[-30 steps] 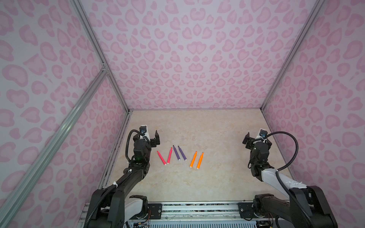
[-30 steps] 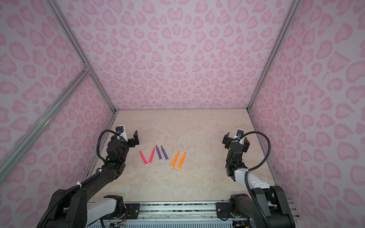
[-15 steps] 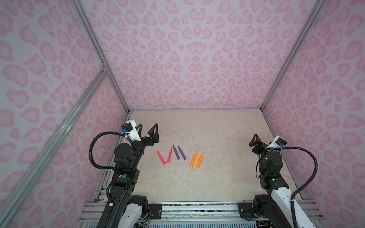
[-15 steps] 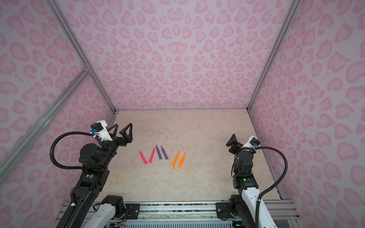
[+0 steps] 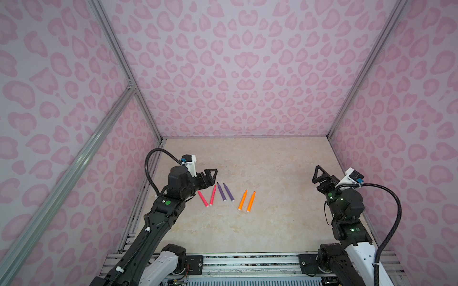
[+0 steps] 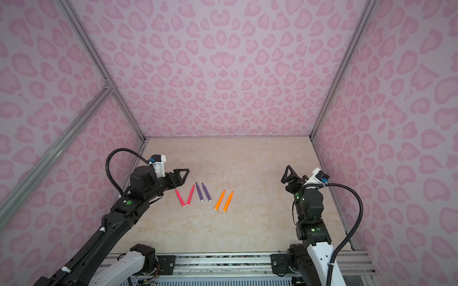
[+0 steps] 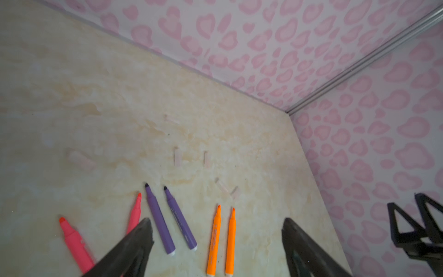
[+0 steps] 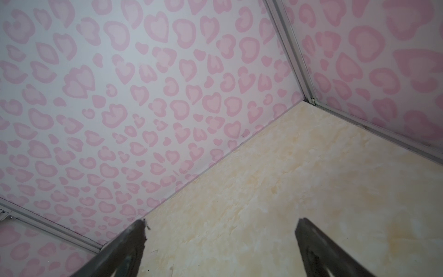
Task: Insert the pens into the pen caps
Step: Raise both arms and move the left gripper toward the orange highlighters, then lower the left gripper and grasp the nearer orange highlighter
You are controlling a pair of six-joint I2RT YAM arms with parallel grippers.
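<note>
- While its jaws stand apart, the black left tool (image 5: 213, 177) hovers beside six thin coloured marker pens (image 5: 221, 192);
- black right tool (image 5: 317, 170): far from pens, jaws apart.

Seen from the left wrist, the caps (image 7: 177, 157) are pale smears, hard to count. In both top views I can't find them, somewhere toward twelve o'clock of the pens (image 5: 221, 192). A finger (image 7: 136, 242) of the left gripper (image 7: 216, 221) covers the back half of one pink pen (image 7: 134, 213). The orange pens (image 7: 213, 237) have their back ends cut off at the edge.
</note>
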